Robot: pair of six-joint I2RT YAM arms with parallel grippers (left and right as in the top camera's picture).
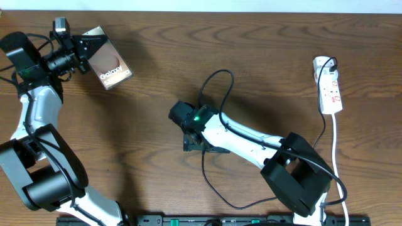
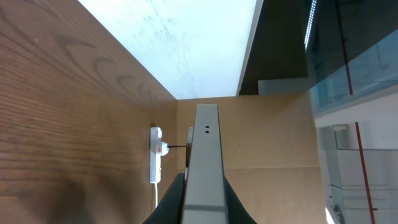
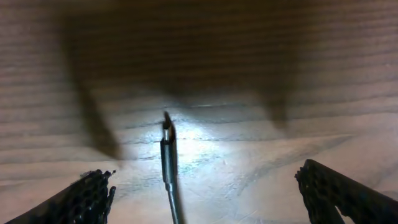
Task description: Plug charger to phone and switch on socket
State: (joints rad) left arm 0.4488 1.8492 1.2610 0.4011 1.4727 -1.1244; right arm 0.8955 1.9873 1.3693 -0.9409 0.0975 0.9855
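Left pincer: clamped on one end of the phone; I see it edge-on between the fingers (wrist view), at the bench's far-left corner.
Right pincer: jaws wide, straddling the charger tip lying mid-bench.
Socket: far right, black plug on it.

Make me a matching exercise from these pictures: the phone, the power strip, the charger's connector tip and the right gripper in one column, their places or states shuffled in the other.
Column one
1. phone
2. power strip
3. charger connector tip
4. right gripper

Column two
A. lying between spread fingers
B. open, over the middle of the table
C. clamped in the left gripper
D. white, at the far right

Pairs: 1-C, 2-D, 3-A, 4-B
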